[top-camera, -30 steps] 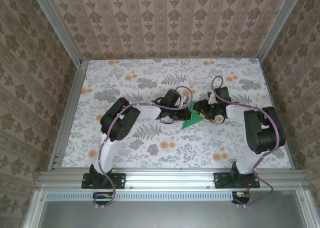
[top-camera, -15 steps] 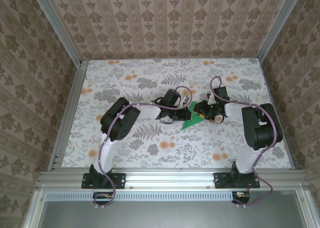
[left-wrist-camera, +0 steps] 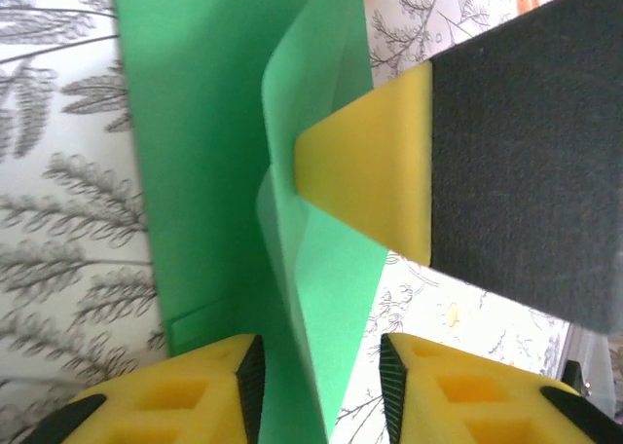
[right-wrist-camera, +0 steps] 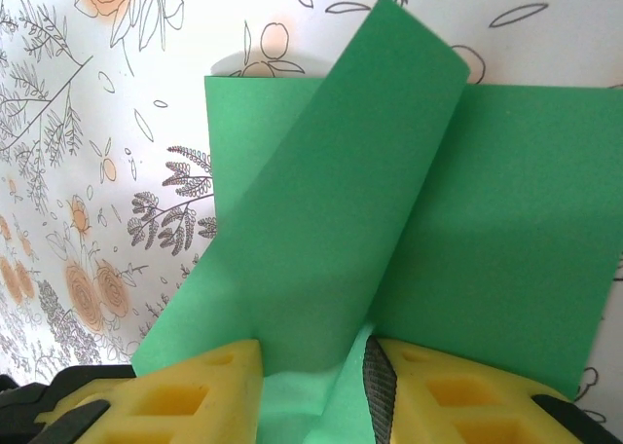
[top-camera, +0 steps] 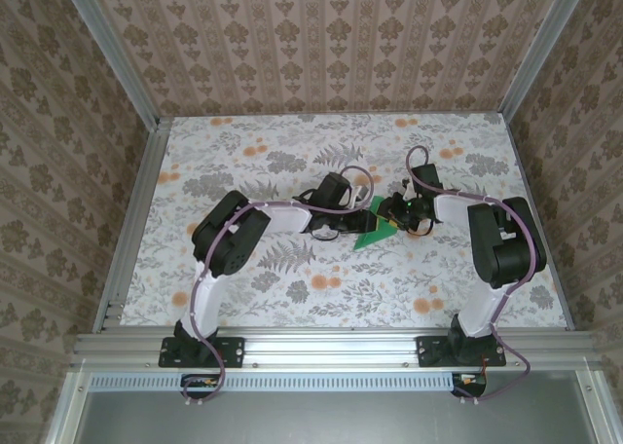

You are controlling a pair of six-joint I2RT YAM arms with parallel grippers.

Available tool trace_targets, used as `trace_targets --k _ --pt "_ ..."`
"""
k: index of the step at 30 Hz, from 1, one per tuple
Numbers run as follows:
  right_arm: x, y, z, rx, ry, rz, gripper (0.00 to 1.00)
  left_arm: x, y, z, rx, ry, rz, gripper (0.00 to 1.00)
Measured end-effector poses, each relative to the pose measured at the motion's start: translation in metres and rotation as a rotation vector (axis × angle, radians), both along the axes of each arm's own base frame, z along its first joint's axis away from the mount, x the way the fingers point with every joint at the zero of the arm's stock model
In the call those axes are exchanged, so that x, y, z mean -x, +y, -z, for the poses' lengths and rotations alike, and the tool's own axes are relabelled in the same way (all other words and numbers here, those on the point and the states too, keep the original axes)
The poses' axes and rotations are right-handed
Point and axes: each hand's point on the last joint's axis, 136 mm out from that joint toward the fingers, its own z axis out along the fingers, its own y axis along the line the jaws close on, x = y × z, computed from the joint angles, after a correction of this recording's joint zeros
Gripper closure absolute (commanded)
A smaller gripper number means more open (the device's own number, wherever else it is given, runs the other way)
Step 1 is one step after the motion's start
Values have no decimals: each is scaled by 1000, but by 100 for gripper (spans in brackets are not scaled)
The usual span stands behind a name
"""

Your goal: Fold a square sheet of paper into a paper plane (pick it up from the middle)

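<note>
We see the square sheet of paper (top-camera: 374, 232), partly folded, lying near the middle of the floral table (top-camera: 243, 162), between the two arms. The left gripper (left-wrist-camera: 319, 371) has its jaws parted, and a raised fold of the sheet stands loose in the gap. The right gripper (right-wrist-camera: 313, 366) is likewise parted around a lifted green flap, with one finger (left-wrist-camera: 365, 171) against that fold

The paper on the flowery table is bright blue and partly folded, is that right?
Not blue: the paper is bright green, as the right wrist view shows. It does lie on the flowery table and is partly folded.
</note>
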Motion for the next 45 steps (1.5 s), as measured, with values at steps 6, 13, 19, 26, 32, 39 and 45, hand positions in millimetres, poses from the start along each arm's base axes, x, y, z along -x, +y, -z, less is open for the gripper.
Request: trace_targets --k 6,13,19,26,32,39,45 --pt "0 0 0 0 0 0 63 1 11 -1 -21 -23 -33 54" --pt "0 0 0 0 0 0 63 2 18 -2 -70 -64 -70 56" --pt "0 0 0 0 0 0 63 15 16 6 -121 -84 -52 60" --pt "0 0 0 0 2 3 63 16 18 9 -147 -101 -42 67" --pt "0 -1 1 2 4 4 65 13 21 11 -172 -110 -56 74" --pt "1 -2 2 9 15 16 69 12 22 12 -177 -107 -61 80" --pt "1 -3 3 12 27 26 70 12 21 10 -177 -104 -63 81"
